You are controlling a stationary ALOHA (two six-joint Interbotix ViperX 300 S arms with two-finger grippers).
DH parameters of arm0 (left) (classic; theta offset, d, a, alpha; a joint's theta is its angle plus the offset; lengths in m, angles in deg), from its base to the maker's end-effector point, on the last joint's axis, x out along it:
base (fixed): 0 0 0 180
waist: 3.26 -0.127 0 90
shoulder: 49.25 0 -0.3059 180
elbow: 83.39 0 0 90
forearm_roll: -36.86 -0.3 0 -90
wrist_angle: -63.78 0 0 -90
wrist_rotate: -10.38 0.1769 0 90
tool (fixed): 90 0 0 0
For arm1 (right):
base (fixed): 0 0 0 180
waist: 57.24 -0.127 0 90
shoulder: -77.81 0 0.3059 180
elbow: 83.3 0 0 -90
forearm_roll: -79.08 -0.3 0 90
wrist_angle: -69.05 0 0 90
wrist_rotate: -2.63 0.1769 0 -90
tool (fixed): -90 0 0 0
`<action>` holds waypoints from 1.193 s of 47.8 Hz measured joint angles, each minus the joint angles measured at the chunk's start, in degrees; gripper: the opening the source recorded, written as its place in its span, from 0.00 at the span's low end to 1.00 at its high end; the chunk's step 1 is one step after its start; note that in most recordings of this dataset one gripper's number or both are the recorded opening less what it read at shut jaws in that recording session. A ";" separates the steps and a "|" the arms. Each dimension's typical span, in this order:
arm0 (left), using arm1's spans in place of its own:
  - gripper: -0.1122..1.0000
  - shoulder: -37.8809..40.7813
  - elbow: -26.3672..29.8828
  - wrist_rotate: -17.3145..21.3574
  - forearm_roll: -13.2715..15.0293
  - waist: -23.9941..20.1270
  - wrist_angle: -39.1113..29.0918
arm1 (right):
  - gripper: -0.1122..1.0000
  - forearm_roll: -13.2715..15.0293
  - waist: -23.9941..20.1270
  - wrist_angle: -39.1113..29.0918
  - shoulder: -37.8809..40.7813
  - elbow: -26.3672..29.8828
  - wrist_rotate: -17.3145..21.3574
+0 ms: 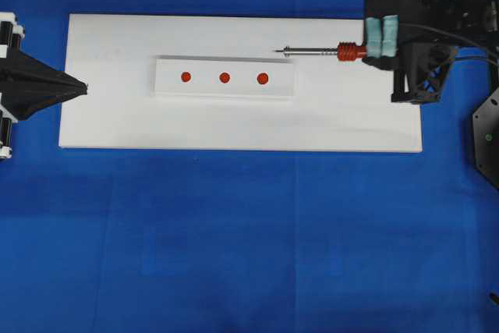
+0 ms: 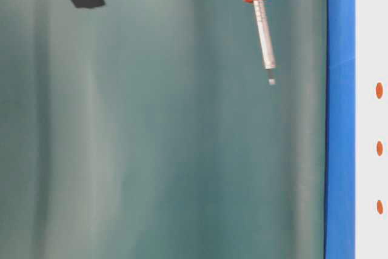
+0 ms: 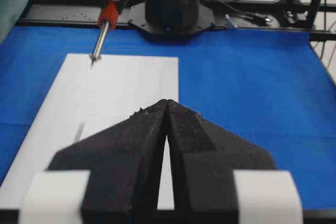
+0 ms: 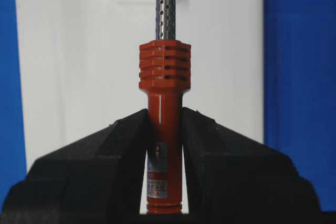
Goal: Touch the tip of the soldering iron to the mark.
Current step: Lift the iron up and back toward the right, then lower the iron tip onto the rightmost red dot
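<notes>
My right gripper (image 4: 164,129) is clamped on the soldering iron (image 1: 327,52): both black, matte, wedge-shaped jaws press against the smooth orange-red handle, just behind its ribbed collar. A white label with small print sits on the handle between the jaws. Ahead of the collar runs a thin silver metal shaft, perforated with small holes near the base, tapering to a point.

In the overhead view the iron lies across the far right part of the white board (image 1: 117,126), tip pointing toward the board's left edge and ending just past the far right corner of the white block (image 1: 168,83). In the table-level view the shaft slants with its tip hanging in the air.

The mark (image 1: 224,78) is the middle of three small round red dots in a row on the block, a flat matte white rectangle near the middle of the board. The tip is well apart from it (nearer the right-end dot).

My left gripper (image 3: 166,109) hovers high above the board's left edge, its jaws pressed together with nothing between them.

The board lies on blue cloth (image 1: 249,239).
</notes>
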 measured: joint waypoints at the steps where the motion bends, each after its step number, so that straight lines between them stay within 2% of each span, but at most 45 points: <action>1: 0.10 0.00 0.00 0.00 0.00 0.00 0.00 | 0.16 -0.09 0.00 0.09 0.53 -0.09 0.00; 18: 0.10 0.00 0.00 0.00 0.09 0.00 0.00 | 0.16 0.00 0.00 5.63 8.53 -2.02 0.18; 31: 0.10 0.00 0.00 0.00 0.00 0.00 0.00 | 0.16 -0.18 -0.09 10.20 11.78 -3.69 0.18; 57: 0.10 0.00 0.00 0.00 0.00 0.00 0.00 | 0.16 -0.18 -0.18 11.25 14.94 -3.96 0.18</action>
